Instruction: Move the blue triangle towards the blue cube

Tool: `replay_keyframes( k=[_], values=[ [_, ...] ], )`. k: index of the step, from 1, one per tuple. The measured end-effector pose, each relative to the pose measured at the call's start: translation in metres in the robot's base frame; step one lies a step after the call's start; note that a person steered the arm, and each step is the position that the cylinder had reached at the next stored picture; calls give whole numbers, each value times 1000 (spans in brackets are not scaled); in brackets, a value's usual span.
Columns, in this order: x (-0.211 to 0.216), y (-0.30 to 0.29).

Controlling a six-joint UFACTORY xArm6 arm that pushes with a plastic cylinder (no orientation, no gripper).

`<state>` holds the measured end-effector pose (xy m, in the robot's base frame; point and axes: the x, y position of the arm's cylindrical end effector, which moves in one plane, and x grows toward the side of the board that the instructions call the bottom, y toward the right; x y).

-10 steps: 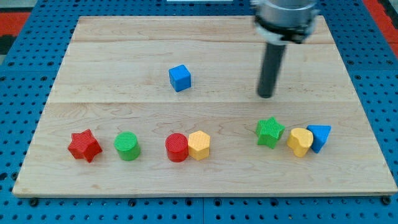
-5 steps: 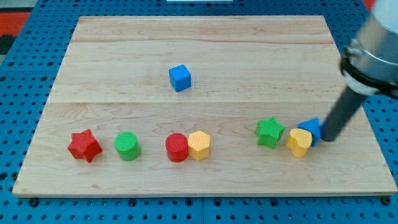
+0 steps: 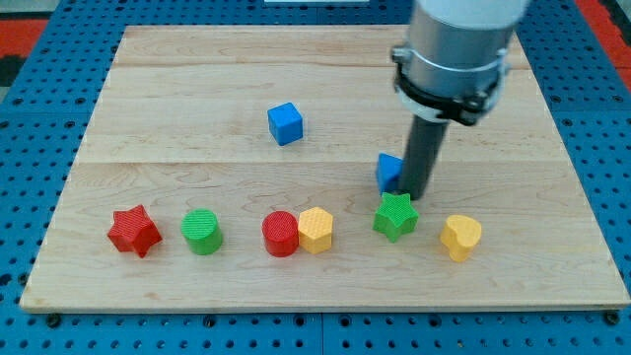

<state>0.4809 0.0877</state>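
Observation:
The blue cube sits on the wooden board, left of centre and toward the view's top. The blue triangle lies right of centre, partly hidden by the rod. My tip rests against the triangle's right side, just above the green star. The triangle is to the right of the cube and lower in the view, about a hundred pixels away.
Along the view's bottom stand a red star, a green cylinder, a red cylinder touching a yellow hexagon, and a yellow heart at the right.
My tip swept from the right edge toward the upper left, pushing the blue triangle away from the yellow heart. The green star shifted left and the heart slid slightly down.

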Motion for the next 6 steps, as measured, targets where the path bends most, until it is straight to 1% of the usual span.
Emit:
replay_keyframes(
  k=[1, 2, 3, 4, 5, 6],
  values=[
    [-20, -24],
    [-53, -36],
    [-63, -28],
    [-84, -28],
    [-75, -51],
    [-76, -21]
  ],
)
